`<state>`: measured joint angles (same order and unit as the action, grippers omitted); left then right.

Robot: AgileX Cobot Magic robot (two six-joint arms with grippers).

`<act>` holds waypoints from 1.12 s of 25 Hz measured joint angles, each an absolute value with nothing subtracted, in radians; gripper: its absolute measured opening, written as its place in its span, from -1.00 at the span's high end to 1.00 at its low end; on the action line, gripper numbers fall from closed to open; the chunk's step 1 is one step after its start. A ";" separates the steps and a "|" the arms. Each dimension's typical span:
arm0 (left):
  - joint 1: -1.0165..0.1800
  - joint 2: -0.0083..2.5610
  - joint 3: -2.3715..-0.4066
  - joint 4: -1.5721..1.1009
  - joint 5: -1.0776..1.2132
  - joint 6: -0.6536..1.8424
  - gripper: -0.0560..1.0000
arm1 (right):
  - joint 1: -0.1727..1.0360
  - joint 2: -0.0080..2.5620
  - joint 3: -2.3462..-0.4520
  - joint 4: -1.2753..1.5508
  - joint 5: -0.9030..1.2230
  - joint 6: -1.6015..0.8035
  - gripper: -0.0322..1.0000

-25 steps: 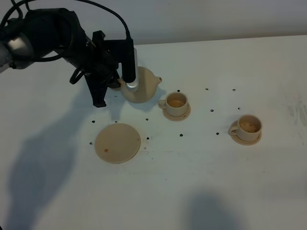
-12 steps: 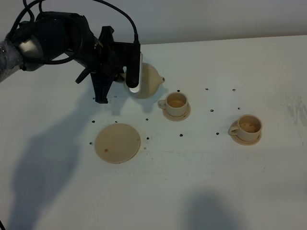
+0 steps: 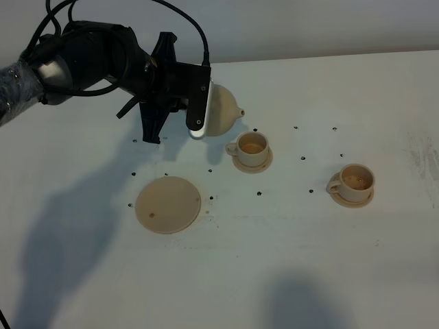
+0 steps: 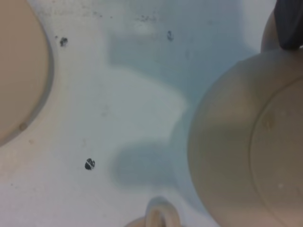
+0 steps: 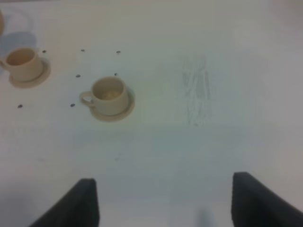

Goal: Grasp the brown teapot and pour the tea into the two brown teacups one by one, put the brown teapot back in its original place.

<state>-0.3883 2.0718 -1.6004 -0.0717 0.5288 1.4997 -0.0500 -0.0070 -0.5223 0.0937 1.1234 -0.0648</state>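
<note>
Exterior high: left gripper [image 3: 184,104] clamps the brown teapot [image 3: 223,111] (tilted, spout toward a teacup [image 3: 252,146]). Fingers [image 5: 78,204] of the right gripper [image 5: 163,204] stand wide apart.

Left fingers [image 4: 289,23] tight, right fingers [image 5: 78,203] apart

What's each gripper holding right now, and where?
Left gripper is shut on the brown teapot, at the side opposite its spout; the handle itself is hidden. Right gripper is open and empty.
</note>
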 joint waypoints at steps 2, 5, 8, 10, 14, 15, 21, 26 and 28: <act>-0.392 2.072 -1.601 -0.072 0.521 1.519 0.73 | -0.050 -0.007 -0.522 0.094 1.123 -0.065 -0.17; -0.398 2.072 -1.601 -0.072 0.511 1.535 0.73 | -0.050 -0.007 -0.522 0.094 1.123 -0.065 -0.17; -0.402 2.072 -1.601 -0.062 0.498 1.549 0.73 | -0.050 -0.007 -0.522 0.094 1.123 -0.065 -0.17; -0.404 2.072 -1.601 -0.048 0.490 1.554 0.73 | -0.050 -0.007 -0.522 0.094 1.123 -0.065 -0.17; -0.406 2.072 -1.601 -0.015 0.484 1.556 0.73 | -0.050 -0.007 -0.522 0.094 1.123 -0.065 -0.17; -0.406 2.072 -1.601 -0.009 0.483 1.556 0.73 | -0.050 -0.007 -0.522 0.094 1.123 -0.065 -0.17; -0.410 2.073 -1.601 0.018 0.463 1.558 0.73 | -0.050 -0.007 -0.522 0.094 1.123 -0.065 -0.17; -0.423 2.097 -1.601 0.024 0.457 1.561 0.73 | -0.050 -0.007 -0.522 0.094 1.123 -0.065 -0.17; -0.429 2.105 -1.601 0.024 0.454 1.569 0.73 | -0.050 -0.007 -0.522 0.094 1.123 -0.065 -0.17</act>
<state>-0.4289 2.1055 -1.6014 0.0237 0.4536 1.5693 -0.0500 -0.0070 -0.5223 0.0937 1.1234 -0.0648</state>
